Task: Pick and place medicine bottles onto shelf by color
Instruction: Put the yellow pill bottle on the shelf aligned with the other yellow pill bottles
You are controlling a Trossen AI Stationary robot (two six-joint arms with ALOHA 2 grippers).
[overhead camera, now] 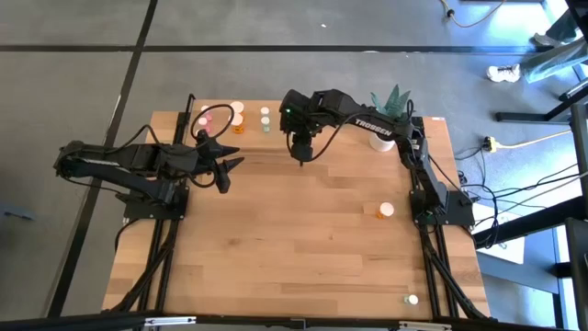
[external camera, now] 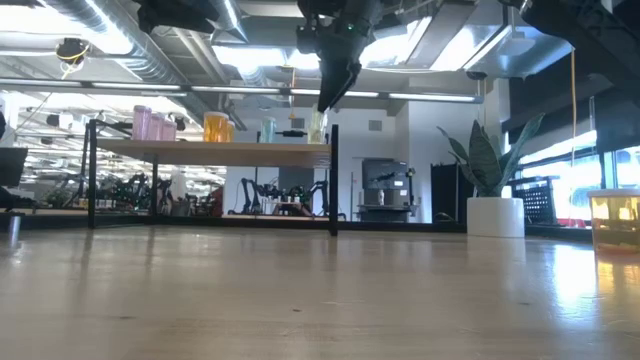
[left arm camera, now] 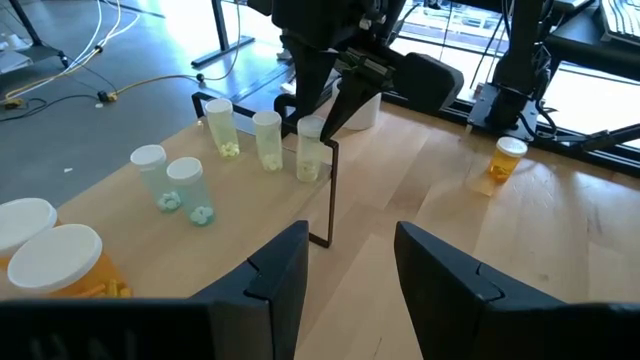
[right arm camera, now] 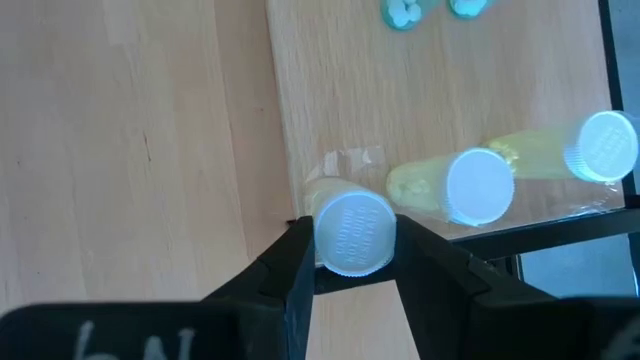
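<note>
Tabletop (overhead camera: pixel 303 239) of light wood was seen nearest, with one orange bottle (overhead camera: pixel 384 211) standing on it well apart from the shelf (external camera: pixel 210 152). Nearer the shelf, the left gripper (left arm camera: pixel 350 265) was held with its fingers apart and nothing between them. At the shelf's near corner, the right gripper (right arm camera: pixel 352 262) was clamped on a yellowish bottle (right arm camera: pixel 352 232) by its white cap, just beside two more yellowish bottles (left arm camera: pixel 267 140). Green (left arm camera: pixel 188 190), orange (external camera: pixel 216 126) and pink bottles (external camera: pixel 143 122) were ranged farther along the shelf.
</note>
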